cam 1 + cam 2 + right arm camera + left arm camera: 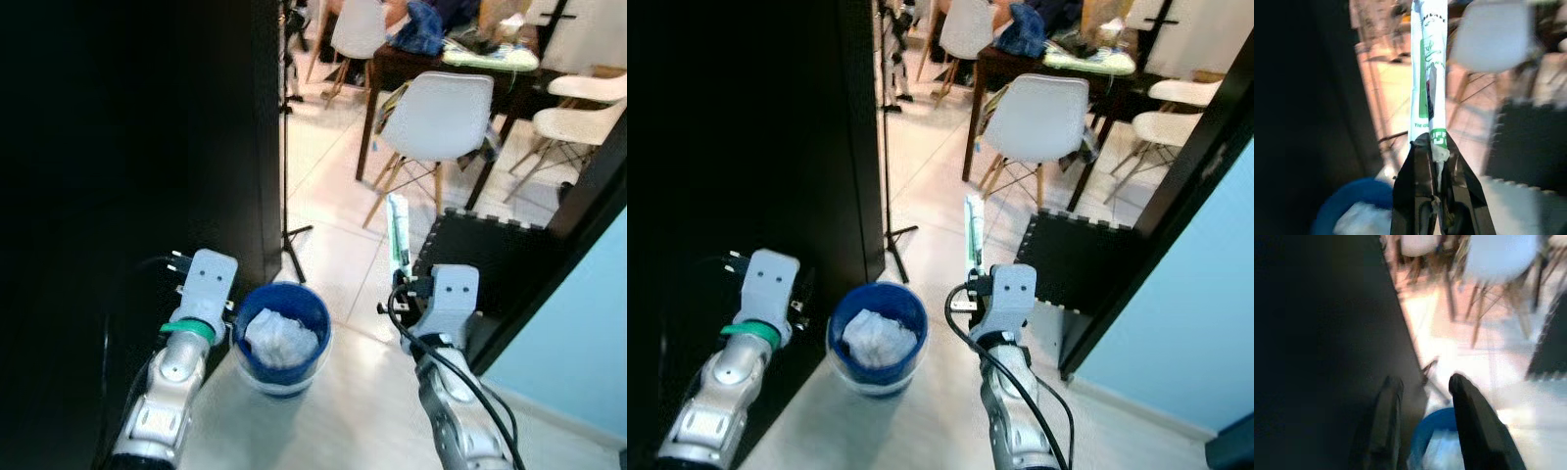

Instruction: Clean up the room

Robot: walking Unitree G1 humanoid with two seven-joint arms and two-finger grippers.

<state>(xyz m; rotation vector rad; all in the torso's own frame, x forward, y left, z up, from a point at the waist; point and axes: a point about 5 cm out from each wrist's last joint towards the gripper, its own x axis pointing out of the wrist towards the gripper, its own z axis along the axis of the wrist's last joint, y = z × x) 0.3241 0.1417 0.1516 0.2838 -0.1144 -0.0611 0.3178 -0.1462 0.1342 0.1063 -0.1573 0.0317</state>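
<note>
A blue waste bin (282, 335) with crumpled white paper (280, 338) inside stands on the pale tiled floor between my arms. My right gripper (1432, 143) is shut on a white and green wrapper (1428, 73) that sticks up from its fingers, to the right of the bin and a little above it (398, 238). My left gripper (1422, 384) is open and holds nothing; it points past the bin's left rim (1432, 426), close to a dark wall.
A tall black panel (137, 147) fills the left side. A thin black stand (285, 147) rises behind the bin. A black foam mat (490, 264) lies on the floor at the right. White chairs (438, 117) and a dark dining table (460, 64) stand farther back.
</note>
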